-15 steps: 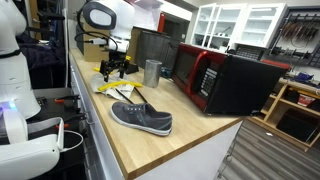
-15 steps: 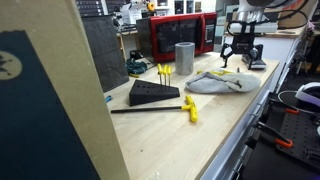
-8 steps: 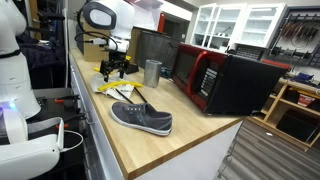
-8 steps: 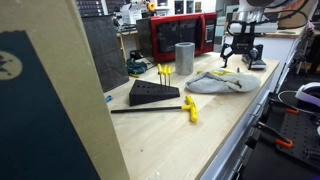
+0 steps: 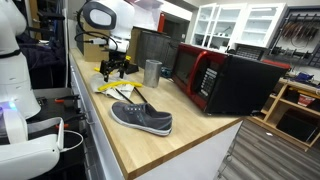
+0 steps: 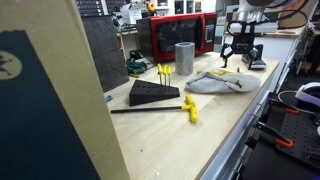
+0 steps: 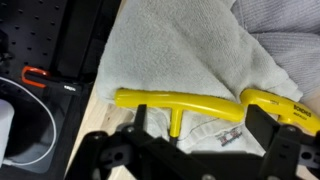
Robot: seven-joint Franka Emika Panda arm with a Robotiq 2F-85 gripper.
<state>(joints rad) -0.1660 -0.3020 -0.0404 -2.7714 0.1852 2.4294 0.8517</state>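
My claw [image 7: 197,148] gapes wide and empty above a smooth yellow T-shaped handle [image 7: 175,102], which lies on a soft, rumpled pale towel [image 7: 190,45] on the wooden bench [image 5: 160,150].

- Handle [image 7: 180,101]: smooth, glossy yellow plastic.
- Towel [image 7: 190,45]: soft grey cloth, matt, with a fine nubby weave.
- Counter [image 5: 195,140]: light wood, smooth, with a satin finish.
- Shoe [image 5: 142,119]: matt grey fabric with a pale rubbery sole.
- Cup [image 5: 152,72]: grey metal with a dull sheen.
- Microwave [image 5: 203,76]: glossy red front and a matt black casing.
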